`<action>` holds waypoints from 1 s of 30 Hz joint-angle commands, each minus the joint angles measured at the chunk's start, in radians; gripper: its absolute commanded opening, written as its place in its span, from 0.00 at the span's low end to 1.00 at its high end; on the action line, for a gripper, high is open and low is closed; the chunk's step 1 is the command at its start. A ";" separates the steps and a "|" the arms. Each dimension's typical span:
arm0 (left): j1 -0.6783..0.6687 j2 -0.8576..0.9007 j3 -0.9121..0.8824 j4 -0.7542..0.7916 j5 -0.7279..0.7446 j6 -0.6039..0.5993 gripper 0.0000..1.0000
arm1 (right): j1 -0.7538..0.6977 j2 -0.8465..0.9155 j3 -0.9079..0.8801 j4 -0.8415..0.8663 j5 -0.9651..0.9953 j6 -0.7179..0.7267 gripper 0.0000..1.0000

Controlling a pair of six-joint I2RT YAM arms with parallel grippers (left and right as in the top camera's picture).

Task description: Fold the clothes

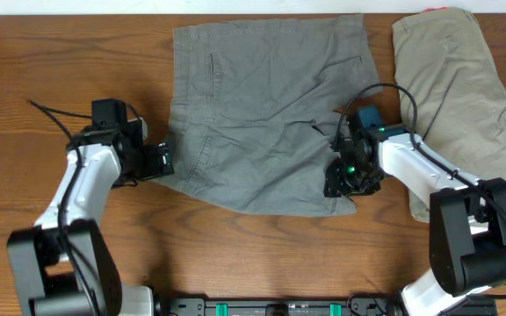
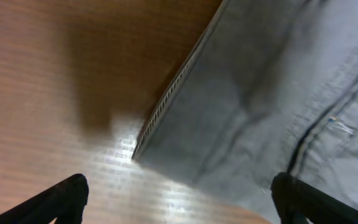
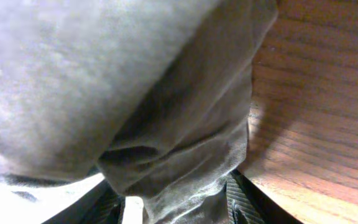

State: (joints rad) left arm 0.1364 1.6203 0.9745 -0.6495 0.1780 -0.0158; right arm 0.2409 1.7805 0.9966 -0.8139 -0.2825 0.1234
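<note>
The mid-grey shorts (image 1: 262, 114) lie spread and wrinkled in the middle of the table. In the right wrist view a bunched fold of the grey cloth (image 3: 179, 168) sits between the ribbed fingers (image 3: 241, 202). My right gripper (image 1: 351, 180) is closing on that fold at the shorts' near right corner. My left gripper (image 1: 161, 162) stands wide open at the near left corner. Seen from the left wrist, the stitched hem corner (image 2: 138, 149) lies just ahead of the left gripper (image 2: 179, 205). One finger (image 2: 303, 202) is over grey cloth, the other over bare wood.
A khaki-beige pair of shorts (image 1: 464, 96) lies at the right edge of the wooden table (image 1: 42, 53), close behind my right arm. The robot base rail (image 1: 279, 307) runs along the near edge.
</note>
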 commanded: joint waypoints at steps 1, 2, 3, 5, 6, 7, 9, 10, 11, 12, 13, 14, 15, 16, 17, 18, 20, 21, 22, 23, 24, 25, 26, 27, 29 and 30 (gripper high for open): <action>-0.004 0.045 -0.006 0.031 0.024 0.023 0.89 | 0.017 0.010 -0.029 0.004 0.021 0.045 0.49; -0.007 0.059 -0.006 0.041 0.029 0.023 0.88 | 0.017 0.010 -0.029 0.003 0.034 0.057 0.47; -0.011 0.076 -0.006 0.053 0.033 0.024 0.86 | 0.017 0.010 -0.029 0.003 0.048 0.068 0.47; -0.024 0.117 -0.006 0.072 0.048 0.033 0.82 | 0.017 0.010 -0.029 0.002 0.050 0.068 0.45; -0.030 0.138 -0.006 0.078 0.051 0.039 0.78 | 0.016 0.010 -0.029 0.002 0.051 0.068 0.43; -0.037 0.164 -0.006 0.084 0.051 0.042 0.71 | 0.016 0.010 -0.029 0.002 0.054 0.068 0.42; -0.047 0.206 -0.006 0.089 0.050 0.042 0.48 | 0.015 0.010 -0.029 -0.001 0.079 0.090 0.36; -0.048 0.222 -0.006 0.092 0.050 0.042 0.34 | 0.014 0.010 -0.029 -0.002 0.087 0.094 0.32; -0.049 0.238 -0.006 0.096 0.050 0.042 0.25 | 0.014 0.010 -0.029 -0.004 0.095 0.098 0.29; -0.049 0.249 -0.006 0.099 0.050 0.042 0.13 | 0.013 0.010 -0.029 -0.006 0.101 0.101 0.24; -0.048 0.254 -0.006 0.103 0.050 0.042 0.06 | 0.011 0.010 -0.029 -0.008 0.105 0.101 0.18; -0.047 0.256 -0.006 0.106 0.049 0.041 0.06 | 0.006 0.010 -0.029 -0.010 0.116 0.111 0.11; -0.047 0.256 -0.006 0.107 0.049 0.041 0.06 | 0.000 0.010 -0.029 -0.014 0.131 0.123 0.07; -0.047 0.255 -0.006 0.110 0.049 0.041 0.06 | -0.011 0.009 -0.029 -0.019 0.148 0.134 0.01; -0.047 0.255 -0.006 0.113 0.049 0.039 0.06 | -0.023 0.009 -0.029 -0.026 0.157 0.135 0.01; -0.047 0.255 -0.006 0.113 0.046 0.037 0.06 | -0.040 0.009 -0.029 -0.037 0.168 0.135 0.01; -0.047 0.255 -0.006 0.113 0.043 0.031 0.06 | -0.077 0.009 -0.029 -0.062 0.193 0.151 0.01; -0.046 0.255 -0.006 0.113 0.034 0.018 0.06 | -0.099 0.009 -0.029 -0.075 0.209 0.161 0.01; -0.043 0.255 -0.006 0.112 0.021 0.006 0.06 | -0.119 0.009 -0.029 -0.085 0.221 0.169 0.02; -0.041 0.255 -0.006 0.109 0.011 -0.006 0.06 | -0.142 0.009 -0.029 -0.095 0.230 0.177 0.02; -0.038 0.255 -0.006 0.109 0.008 -0.008 0.06 | -0.164 0.009 -0.029 -0.102 0.230 0.177 0.02; -0.034 0.255 -0.006 0.107 0.008 -0.009 0.06 | -0.186 0.009 -0.029 -0.108 0.231 0.179 0.03; -0.029 0.255 -0.006 0.105 0.008 -0.012 0.06 | -0.203 0.009 -0.029 -0.114 0.231 0.181 0.04; -0.023 0.255 -0.006 0.103 0.008 -0.012 0.06 | -0.224 0.009 -0.029 -0.121 0.235 0.192 0.05; -0.010 0.255 -0.006 0.095 0.007 -0.014 0.06 | -0.262 0.009 -0.029 -0.128 0.237 0.198 0.06; -0.002 0.255 -0.006 0.090 0.007 -0.016 0.06 | -0.280 0.009 -0.027 -0.134 0.233 0.198 0.06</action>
State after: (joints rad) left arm 0.0933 1.8103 1.0031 -0.5480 0.3065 -0.0154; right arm 0.0368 1.7798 0.9840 -0.9276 -0.2272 0.2886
